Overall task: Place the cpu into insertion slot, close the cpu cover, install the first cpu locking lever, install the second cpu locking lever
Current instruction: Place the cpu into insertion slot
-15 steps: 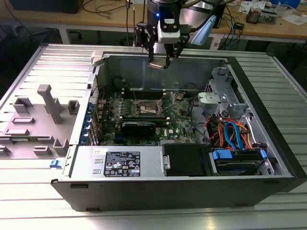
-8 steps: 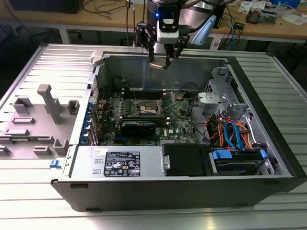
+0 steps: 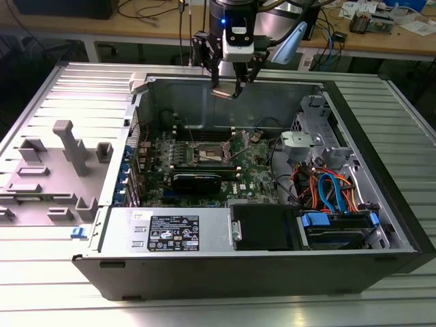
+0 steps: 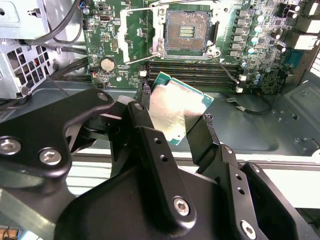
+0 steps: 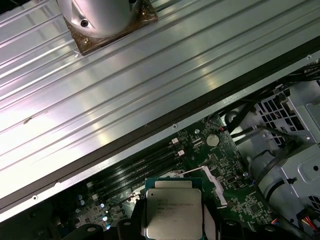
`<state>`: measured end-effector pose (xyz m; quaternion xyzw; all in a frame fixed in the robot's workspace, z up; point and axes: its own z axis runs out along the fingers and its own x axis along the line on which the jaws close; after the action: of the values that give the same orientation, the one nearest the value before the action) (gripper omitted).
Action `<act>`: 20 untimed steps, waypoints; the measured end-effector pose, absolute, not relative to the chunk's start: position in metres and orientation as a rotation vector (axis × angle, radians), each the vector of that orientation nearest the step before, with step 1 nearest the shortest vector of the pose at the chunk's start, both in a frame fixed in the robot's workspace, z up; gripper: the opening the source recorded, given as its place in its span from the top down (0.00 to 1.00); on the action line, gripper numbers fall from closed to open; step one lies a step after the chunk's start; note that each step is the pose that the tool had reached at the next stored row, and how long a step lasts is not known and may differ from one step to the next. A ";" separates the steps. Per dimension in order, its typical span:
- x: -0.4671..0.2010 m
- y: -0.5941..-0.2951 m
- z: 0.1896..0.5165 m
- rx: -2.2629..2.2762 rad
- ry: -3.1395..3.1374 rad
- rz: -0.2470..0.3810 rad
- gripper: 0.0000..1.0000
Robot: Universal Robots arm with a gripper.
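Observation:
My gripper point(image 3: 228, 87) hangs over the far wall of the open computer case point(image 3: 204, 269), shut on the cpu point(image 3: 223, 92). In both wrist views the cpu point(image 4: 175, 107) point(image 5: 173, 212) is a flat silvery square with a green edge, pinched between the black fingers point(image 4: 150, 145). The insertion slot point(image 3: 208, 154) point(image 4: 186, 31) lies open on the green motherboard, below and ahead of the cpu, its dark pin field bare. Thin metal lever rods point(image 4: 226, 66) stand swung out beside the slot. I cannot single out the cpu cover.
Long black memory slots point(image 4: 195, 70) run between the slot and the cpu. A drive cage point(image 3: 313, 129), coloured cables point(image 3: 334, 191) and a black drive bay point(image 3: 262, 225) fill the case at the exterior view's right. Grey fixtures point(image 3: 68, 146) stand on the ribbed table at the left.

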<state>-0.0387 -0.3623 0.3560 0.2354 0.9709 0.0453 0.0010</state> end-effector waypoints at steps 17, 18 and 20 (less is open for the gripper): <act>-0.039 -0.362 0.355 0.828 3.022 0.142 0.46; -0.039 -0.362 0.355 0.836 3.020 0.142 0.46; -0.039 -0.362 0.354 0.861 3.012 0.142 0.46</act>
<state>-0.0387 -0.3623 0.3541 0.2747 0.9605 0.0452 0.0028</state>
